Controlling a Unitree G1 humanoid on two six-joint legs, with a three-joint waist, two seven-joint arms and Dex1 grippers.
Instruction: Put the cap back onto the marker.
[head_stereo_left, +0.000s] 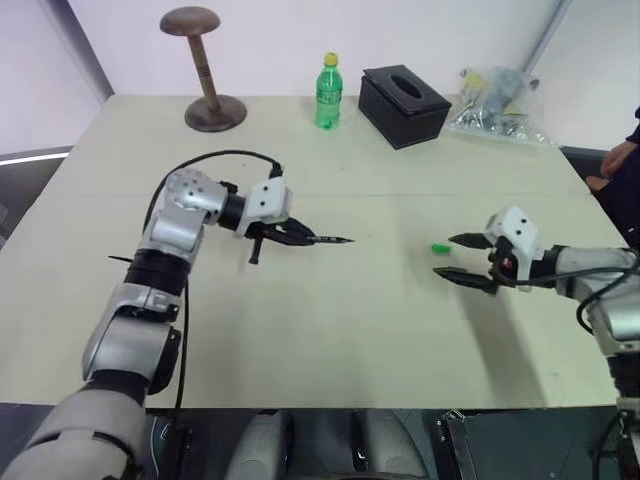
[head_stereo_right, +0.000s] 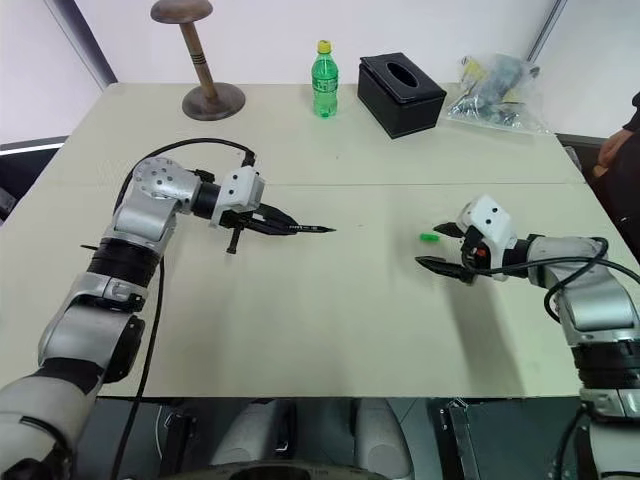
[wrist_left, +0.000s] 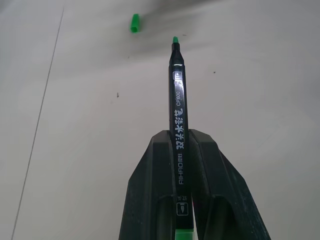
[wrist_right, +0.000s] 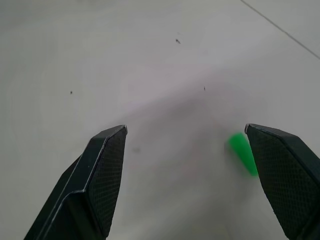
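**Marker held, cap lying on the table**

The left gripper (head_stereo_left: 300, 236) has its two black fingers (wrist_left: 150, 200) squeezed tight on the marker (wrist_left: 177, 125). The marker sticks out past the fingertips, held up off the table. Its bare green tip (no cap on it) points toward the right side of the table. White writing runs along its black body.

The right gripper (head_stereo_left: 462, 258) has its fingers (wrist_right: 100, 180) spread wide apart, with nothing between them. It hangs low over the table, pointing toward the left arm. The cap (head_stereo_left: 441, 248) lies flat on the table just beside the right fingertips. In the right wrist view it sits close to the inside of one finger, and I cannot tell if it touches that finger. The cap and the marker tip are well apart, with bare table between them.

The table (head_stereo_left: 330, 340) is pale and wide, with a thin seam line across it. At the far edge stand a wooden stand (head_stereo_left: 205, 70) with a round top, a green bottle (head_stereo_left: 328, 92) with a yellow lid, and a black tissue box (head_stereo_left: 404, 104). A clear plastic bag (head_stereo_left: 497, 103) with stuff inside lies near the far right corner. A person's hand (head_stereo_left: 618, 160) shows at the right edge.
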